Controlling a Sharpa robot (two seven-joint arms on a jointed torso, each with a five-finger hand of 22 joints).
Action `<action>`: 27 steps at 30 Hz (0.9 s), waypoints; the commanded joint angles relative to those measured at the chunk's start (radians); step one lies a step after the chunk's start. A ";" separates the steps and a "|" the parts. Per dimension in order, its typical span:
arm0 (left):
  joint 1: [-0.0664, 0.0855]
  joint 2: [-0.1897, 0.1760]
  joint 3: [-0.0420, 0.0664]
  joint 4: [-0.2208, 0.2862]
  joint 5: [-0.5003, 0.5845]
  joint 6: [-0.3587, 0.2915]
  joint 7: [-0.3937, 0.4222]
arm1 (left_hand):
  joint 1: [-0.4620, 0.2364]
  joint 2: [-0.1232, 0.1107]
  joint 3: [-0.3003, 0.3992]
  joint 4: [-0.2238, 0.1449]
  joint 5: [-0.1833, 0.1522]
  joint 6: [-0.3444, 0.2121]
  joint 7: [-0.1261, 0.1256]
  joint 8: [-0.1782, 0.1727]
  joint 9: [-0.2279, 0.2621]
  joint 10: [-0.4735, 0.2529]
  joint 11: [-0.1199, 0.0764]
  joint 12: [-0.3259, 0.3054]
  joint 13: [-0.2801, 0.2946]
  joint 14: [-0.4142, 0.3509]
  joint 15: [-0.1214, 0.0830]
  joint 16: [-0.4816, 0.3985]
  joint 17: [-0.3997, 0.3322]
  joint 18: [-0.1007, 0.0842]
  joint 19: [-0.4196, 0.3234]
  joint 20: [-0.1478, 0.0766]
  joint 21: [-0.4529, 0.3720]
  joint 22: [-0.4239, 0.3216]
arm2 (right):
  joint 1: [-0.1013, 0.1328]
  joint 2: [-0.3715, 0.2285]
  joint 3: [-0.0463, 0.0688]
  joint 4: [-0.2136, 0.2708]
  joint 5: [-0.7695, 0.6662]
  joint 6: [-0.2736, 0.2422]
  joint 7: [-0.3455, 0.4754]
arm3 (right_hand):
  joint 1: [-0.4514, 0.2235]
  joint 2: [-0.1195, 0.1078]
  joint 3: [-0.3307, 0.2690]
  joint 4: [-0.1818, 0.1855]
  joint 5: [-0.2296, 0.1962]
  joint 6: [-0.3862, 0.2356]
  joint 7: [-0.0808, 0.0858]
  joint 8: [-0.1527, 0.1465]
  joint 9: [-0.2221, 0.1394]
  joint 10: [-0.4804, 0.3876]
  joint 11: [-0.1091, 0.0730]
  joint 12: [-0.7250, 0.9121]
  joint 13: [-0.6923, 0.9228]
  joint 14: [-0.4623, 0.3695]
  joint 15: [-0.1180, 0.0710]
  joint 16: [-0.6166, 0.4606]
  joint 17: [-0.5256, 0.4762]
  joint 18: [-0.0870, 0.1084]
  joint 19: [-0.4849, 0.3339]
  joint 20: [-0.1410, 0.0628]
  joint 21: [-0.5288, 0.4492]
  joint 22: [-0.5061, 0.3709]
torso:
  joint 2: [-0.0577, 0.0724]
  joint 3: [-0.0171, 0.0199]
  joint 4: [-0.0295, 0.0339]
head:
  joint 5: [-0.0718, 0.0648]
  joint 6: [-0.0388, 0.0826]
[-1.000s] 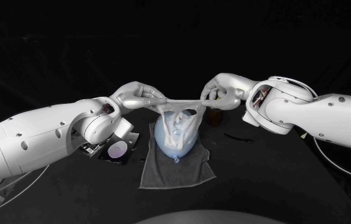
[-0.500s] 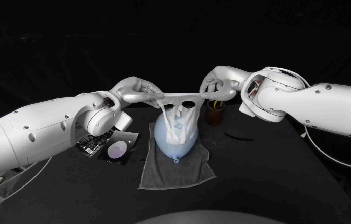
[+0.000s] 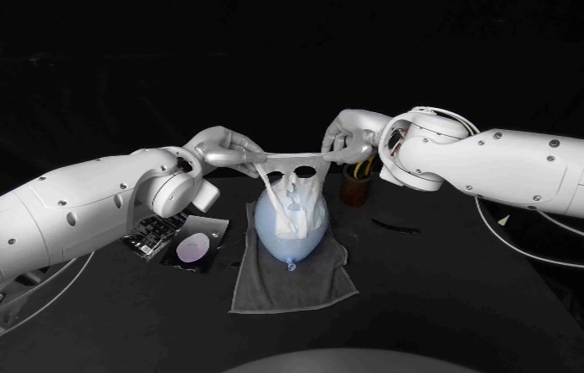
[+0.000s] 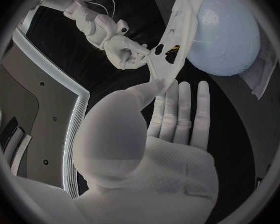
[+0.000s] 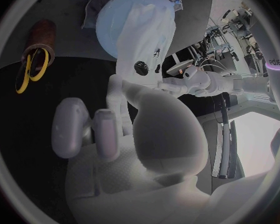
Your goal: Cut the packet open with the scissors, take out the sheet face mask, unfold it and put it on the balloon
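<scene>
Head view: my left hand and right hand pinch the unfolded mask over the balloon; placing remains.

Centre of table: balloon lies on towel. Above it, mask spans left hand to right hand, draping onto balloon's far end. Behind-right: cup, scissors in it. Left of towel: packet.

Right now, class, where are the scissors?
In the head view, the scissors stand in the brown cup on the table, just right of the balloon.
</scene>
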 commanded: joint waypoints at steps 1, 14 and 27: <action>0.002 0.014 0.000 -0.022 -0.012 -0.034 -0.045 | 0.001 0.006 -0.008 0.000 0.003 0.007 -0.001 0.002 0.001 0.004 -0.002 0.000 -0.001 0.006 -0.001 0.006 0.000 0.018 0.000 -0.004 0.007 0.001 | -0.007 0.018 0.000 -0.033 -0.028 0.017 -0.033 | 0.001 0.007 0.004 0.000 0.003 0.003 0.001 0.004 0.003 -0.006 0.000 0.006 0.002 0.059 -0.007 0.001 0.012 -0.007 0.013 -0.003 -0.003 0.181 | 0.003 0.0000 -0.0013 | 0.000 -0.002; -0.001 0.077 -0.001 -0.099 -0.038 -0.079 -0.135 | 0.001 0.006 -0.008 0.000 0.003 0.007 -0.001 0.001 0.001 0.004 -0.002 -0.001 -0.002 0.007 -0.001 0.006 -0.001 0.018 0.000 -0.004 0.009 0.002 | -0.043 0.105 0.000 -0.161 -0.010 0.023 -0.039 | 0.000 0.006 0.011 0.001 0.003 -0.005 0.004 0.005 0.003 -0.016 0.002 0.006 0.005 0.059 -0.005 0.000 0.009 -0.006 0.011 -0.002 -0.010 0.179 | 0.019 0.0040 -0.0052 | 0.006 -0.002; -0.016 0.130 -0.002 -0.179 -0.075 -0.133 -0.200 | 0.002 0.007 -0.007 0.001 0.003 0.005 0.001 -0.002 0.000 0.002 -0.001 -0.003 -0.003 0.006 0.000 0.006 -0.002 0.017 -0.002 -0.004 0.011 0.004 | -0.077 0.178 0.000 -0.271 0.008 -0.016 -0.036 | 0.001 0.006 0.015 -0.001 0.003 -0.009 0.005 0.006 0.003 -0.021 0.003 0.007 0.007 0.059 -0.005 0.000 0.009 -0.006 0.010 -0.002 -0.012 0.179 | 0.034 0.0070 -0.0099 | 0.006 0.006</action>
